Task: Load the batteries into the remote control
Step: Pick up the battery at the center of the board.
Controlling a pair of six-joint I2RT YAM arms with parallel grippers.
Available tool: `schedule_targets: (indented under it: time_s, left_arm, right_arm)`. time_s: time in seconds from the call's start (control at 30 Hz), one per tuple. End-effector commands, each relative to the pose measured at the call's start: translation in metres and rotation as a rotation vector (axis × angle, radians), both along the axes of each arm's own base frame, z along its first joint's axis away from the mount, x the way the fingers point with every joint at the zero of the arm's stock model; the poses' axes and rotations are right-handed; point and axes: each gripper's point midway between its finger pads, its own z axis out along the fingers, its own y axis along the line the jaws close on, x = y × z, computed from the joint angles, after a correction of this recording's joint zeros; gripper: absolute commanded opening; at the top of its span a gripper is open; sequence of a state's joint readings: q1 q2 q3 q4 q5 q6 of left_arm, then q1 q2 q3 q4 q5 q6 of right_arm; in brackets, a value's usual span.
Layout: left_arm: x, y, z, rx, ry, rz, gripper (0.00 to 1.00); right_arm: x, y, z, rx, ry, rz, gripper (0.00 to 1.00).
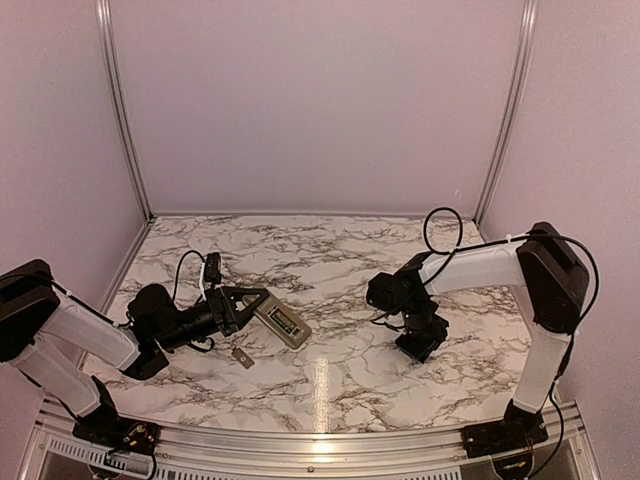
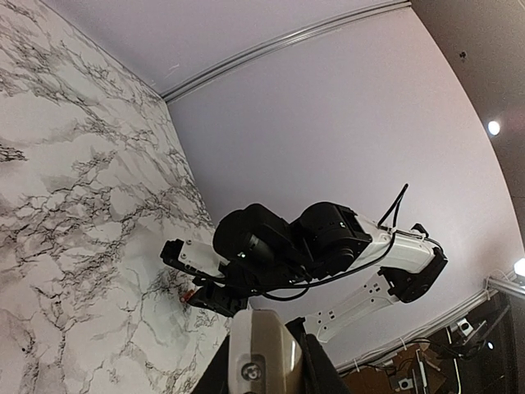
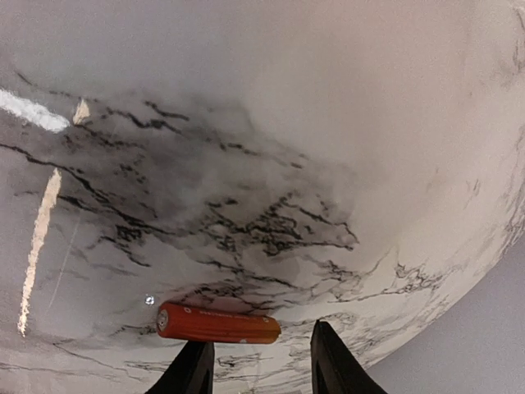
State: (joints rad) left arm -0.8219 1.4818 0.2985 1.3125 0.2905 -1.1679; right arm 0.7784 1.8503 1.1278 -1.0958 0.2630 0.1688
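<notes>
Remote control loading plays out on the marble desk, where the left arm and right arm reach inward. The left jaws pinch it by one end, so its body sticks out past their tips toward the right arm. The right jaws hang spread, low over the desk. The orange-red battery lies flat just ahead of their tips, lengthwise across the gap and mostly off to one finger's side. A small grey cover piece lies on the desk just beside the left jaws. For a clean pick, the right wrist likely needs a sideways shift and a quarter turn, so the jaws close across the barrel's middle, not its ends.
</notes>
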Motion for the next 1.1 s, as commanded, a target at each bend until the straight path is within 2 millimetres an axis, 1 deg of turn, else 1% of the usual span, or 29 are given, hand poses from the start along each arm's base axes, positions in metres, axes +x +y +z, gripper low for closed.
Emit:
schedule_targets:
  time_s: [0.0, 0.13, 0.23, 0.47, 0.73, 0.83, 0.97, 1.0, 1.07]
  left_arm:
    - [-0.008, 0.013, 0.068, -0.213, -0.194, 0.009, 0.0]
    - [-0.007, 0.014, 0.068, -0.213, -0.195, 0.012, 0.0]
    - [-0.007, 0.014, 0.069, -0.215, -0.195, 0.013, 0.0]
    - [-0.006, 0.016, 0.068, -0.214, -0.194, 0.016, 0.0]
    - [-0.006, 0.017, 0.069, -0.215, -0.196, 0.019, 0.0]
    - [-0.006, 0.017, 0.069, -0.211, -0.197, 0.019, 0.0]
    - [-0.006, 0.019, 0.064, -0.188, -0.191, 0.034, 0.0]
    - [-0.005, 0.02, 0.062, -0.18, -0.189, 0.041, 0.0]
    - [-0.005, 0.022, 0.061, -0.172, -0.186, 0.049, 0.0]
  right_arm:
    - [0.021, 0.029, -0.027, 0.112, -0.01, 0.03, 0.39]
    - [0.021, 0.038, -0.028, 0.143, 0.022, 0.071, 0.38]
    - [0.022, 0.049, -0.027, 0.193, 0.043, 0.106, 0.36]
    - [0.024, 0.05, -0.036, 0.215, 0.089, 0.137, 0.31]
    - [0.021, 0.05, -0.043, 0.222, 0.112, 0.131, 0.21]
    - [0.021, 0.055, -0.042, 0.246, 0.122, 0.127, 0.13]
    - [0.029, 0.062, -0.032, 0.271, 0.083, 0.119, 0.02]
    - [0.033, 0.067, -0.027, 0.293, 0.066, 0.119, 0.0]
    - [0.043, 0.078, -0.011, 0.332, 0.019, 0.119, 0.0]
